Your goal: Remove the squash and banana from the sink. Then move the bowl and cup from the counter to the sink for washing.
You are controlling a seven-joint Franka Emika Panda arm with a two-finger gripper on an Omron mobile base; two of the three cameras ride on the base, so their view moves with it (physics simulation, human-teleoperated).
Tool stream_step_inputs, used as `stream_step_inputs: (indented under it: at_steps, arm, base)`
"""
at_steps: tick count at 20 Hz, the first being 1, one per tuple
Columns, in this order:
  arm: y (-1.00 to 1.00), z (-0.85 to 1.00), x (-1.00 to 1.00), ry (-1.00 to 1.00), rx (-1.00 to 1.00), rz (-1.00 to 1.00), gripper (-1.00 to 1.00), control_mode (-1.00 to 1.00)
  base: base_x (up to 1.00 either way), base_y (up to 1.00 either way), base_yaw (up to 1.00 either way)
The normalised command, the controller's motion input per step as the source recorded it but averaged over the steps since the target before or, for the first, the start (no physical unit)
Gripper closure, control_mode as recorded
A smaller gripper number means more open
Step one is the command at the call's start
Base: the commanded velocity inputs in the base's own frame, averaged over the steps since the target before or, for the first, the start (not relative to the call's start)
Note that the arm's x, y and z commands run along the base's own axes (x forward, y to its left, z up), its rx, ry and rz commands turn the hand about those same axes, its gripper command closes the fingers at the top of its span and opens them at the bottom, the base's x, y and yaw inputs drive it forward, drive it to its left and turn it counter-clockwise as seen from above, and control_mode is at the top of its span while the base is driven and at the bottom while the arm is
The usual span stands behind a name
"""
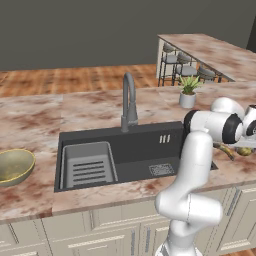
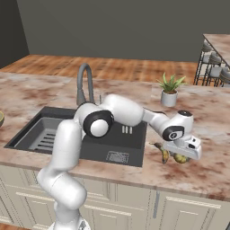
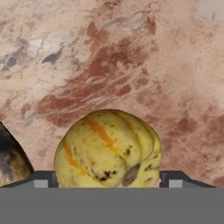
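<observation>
The arm reached out to the right of the sink (image 1: pixel 115 137), its gripper (image 2: pixel 183 152) low over the marble counter (image 2: pixel 211 134). There the squash (image 3: pixel 108 148) sat on the stone, between the two finger tips (image 3: pixel 41 179), which stood wide on either side of it and did not seem to pinch it. I took the fingers to be spread in release, not clamped. Just left of the squash lay the banana (image 2: pixel 162 152), also on the counter near the sink's right edge. The basin itself looked free of produce, with the ribbed tray (image 1: pixel 89 164) at its left end and the faucet (image 1: pixel 129 102) behind.

So the first half of the job looked done or as good as done: both fruits were out of the sink. The bowl (image 1: pixel 14 165) waited on the counter far to the left of the basin. I could not make out the cup from where I stood. A potted plant (image 2: pixel 170 92) stood farther back on the right.

What came next, by my reckoning, was to lift the hand straight up clear of the squash without nudging it, then swing all the way left for the bowl.
</observation>
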Motion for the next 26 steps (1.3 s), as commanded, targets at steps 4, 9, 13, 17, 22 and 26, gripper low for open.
stream_step_inputs:
  at_steps: [4,9,13,17,22,26]
  arm:
    - [0.00,0.11,-0.05,0.00,0.03,0.00,-1.00,-1.00]
    - [0.00,0.21,-0.06,0.00,0.02,0.00,-1.00,-1.00]
    - [0.02,0.26,-0.04,0.00,0.00,0.00,-1.00,-1.00]
    - [0.09,0.36,-0.03,0.00,0.00,0.00,-1.00,-1.00]
    - [0.22,0.39,-0.07,0.00,0.00,0.01,-1.00,-1.00]
    - [0.24,0.34,-0.20,0.00,0.00,0.05,-1.00,-1.00]
  base:
    - [0.00,0.00,0.00]
    - [0.00,0.00,0.00]
    - [0.00,0.00,0.00]
    - [0.00,0.00,0.00]
    - [0.00,0.00,0.00]
    - [0.00,0.00,0.00]
